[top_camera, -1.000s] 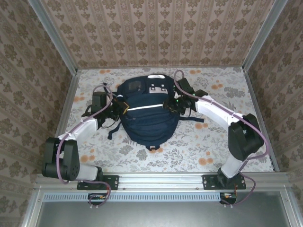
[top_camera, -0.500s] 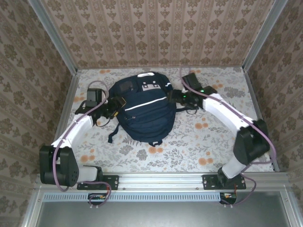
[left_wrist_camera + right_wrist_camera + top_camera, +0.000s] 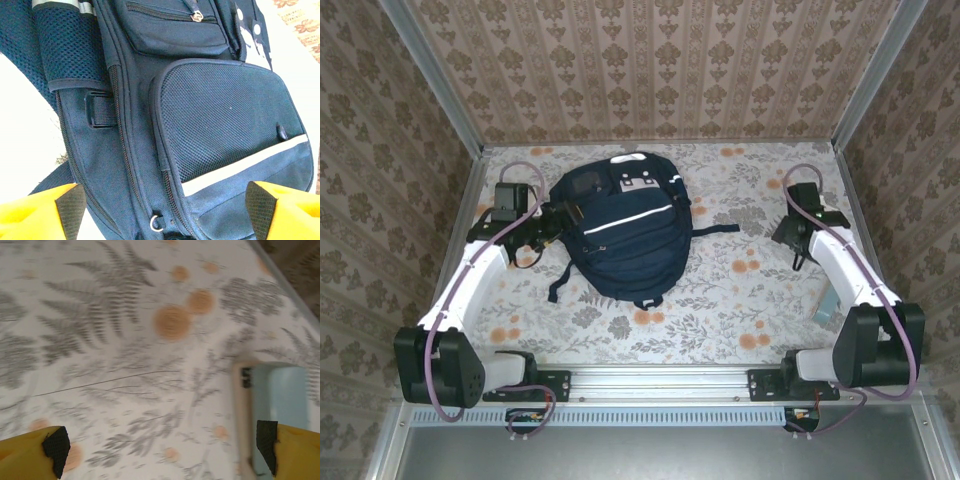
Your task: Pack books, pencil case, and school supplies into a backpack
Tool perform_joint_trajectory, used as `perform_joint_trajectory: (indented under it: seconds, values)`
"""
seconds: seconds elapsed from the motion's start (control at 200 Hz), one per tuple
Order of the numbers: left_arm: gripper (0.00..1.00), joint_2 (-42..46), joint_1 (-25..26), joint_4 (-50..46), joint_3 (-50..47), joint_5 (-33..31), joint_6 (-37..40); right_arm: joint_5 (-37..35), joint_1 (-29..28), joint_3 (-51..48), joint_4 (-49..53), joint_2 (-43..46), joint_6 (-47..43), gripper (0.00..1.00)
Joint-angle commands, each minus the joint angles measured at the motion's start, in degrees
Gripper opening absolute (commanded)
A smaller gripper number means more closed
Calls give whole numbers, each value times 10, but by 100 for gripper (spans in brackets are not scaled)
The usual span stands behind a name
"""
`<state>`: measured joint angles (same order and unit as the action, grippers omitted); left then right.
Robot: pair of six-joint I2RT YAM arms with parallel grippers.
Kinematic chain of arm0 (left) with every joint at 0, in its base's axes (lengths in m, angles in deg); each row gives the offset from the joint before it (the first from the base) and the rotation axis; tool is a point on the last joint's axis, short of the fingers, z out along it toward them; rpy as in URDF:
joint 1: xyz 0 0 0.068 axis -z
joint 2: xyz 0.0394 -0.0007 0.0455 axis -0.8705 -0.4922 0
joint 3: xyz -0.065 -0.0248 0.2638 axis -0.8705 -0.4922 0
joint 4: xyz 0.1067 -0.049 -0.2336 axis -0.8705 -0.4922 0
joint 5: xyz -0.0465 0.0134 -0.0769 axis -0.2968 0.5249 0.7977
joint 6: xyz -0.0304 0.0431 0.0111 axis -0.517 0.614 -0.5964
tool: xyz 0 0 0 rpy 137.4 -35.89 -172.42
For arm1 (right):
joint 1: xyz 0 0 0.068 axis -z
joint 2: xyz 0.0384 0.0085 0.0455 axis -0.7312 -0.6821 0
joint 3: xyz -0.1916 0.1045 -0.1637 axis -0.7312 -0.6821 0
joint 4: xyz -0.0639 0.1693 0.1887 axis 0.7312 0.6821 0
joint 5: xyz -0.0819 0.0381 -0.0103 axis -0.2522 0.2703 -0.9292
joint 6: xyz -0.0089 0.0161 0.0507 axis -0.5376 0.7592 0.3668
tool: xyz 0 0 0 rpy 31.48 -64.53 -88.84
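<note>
Lying on its back just behind the middle of the table (image 3: pixel 720 320), the backpack (image 3: pixel 625 235) is navy blue, with a thin white stripe (image 3: pixel 630 218) across its front and pale grey patches (image 3: pixel 640 183) at its far end. A dark strap (image 3: pixel 715 230) trails out flat from its right side, and another strap (image 3: pixel 560 285) runs off its near left corner.

The left gripper (image 3: pixel 560 213) sits just beside the backpack's left flank. In the left wrist view its yellow, black-tipped fingers (image 3: pixel 70 205) stand wide apart with nothing between them, above the bag's mesh front panel (image 3: pixel 225 120), a closed zip with a metal pull (image 3: pixel 196 16) and a mesh side pocket (image 3: pixel 70 45).

The right gripper (image 3: pixel 794 243) is well to the right of the backpack, clear of the strap. Its jaws also stand wide open and empty in the right wrist view (image 3: pixel 161 440), over bare cloth. Nearer and further right of the backpack lies a pale blue object (image 3: pixel 825 302) with a cream edge (image 3: pixel 242 410); what it is cannot be told.

The cloth on the table is pale, printed with grey ferns and orange flowers. Brown patterned wallpaper (image 3: pixel 660 70) lines the back and side walls, framed by aluminium posts (image 3: pixel 433 75), and a metal rail (image 3: pixel 660 378) runs along the near edge, on the side of the backpack nearest the arm bases.
</note>
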<state>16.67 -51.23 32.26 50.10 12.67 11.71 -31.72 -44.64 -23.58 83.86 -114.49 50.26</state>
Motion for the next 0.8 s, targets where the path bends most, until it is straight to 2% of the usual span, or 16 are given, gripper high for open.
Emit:
perform_joint_trajectory:
  seconds: [0.0,0.065,0.16,0.275,0.35,0.445,0.6,0.7,0.795]
  values:
    - [87,8,-1,-16,28,2,37,-61,26,-23,29,15,28,100]
    - [88,8,1,-19,34,3,40,-83,41,-36,36,16,43,100]
    - [88,6,5,-22,41,3,42,-78,73,-62,24,19,46,100]
    - [89,-1,14,-23,52,4,47,-28,113,-87,-7,8,29,99]
    - [89,-7,24,-27,63,0,51,3,128,-94,-24,-6,17,95]
    - [89,-15,38,-36,77,-8,59,12,135,-93,-26,-24,13,90]
    - [90,-24,62,-43,94,-16,69,16,138,-91,-30,-39,7,76]
    - [90,-32,78,-52,107,-17,77,14,142,-88,-24,-57,10,76]
    - [90,-35,85,-52,110,-18,79,-3,144,-87,-15,-59,17,79]
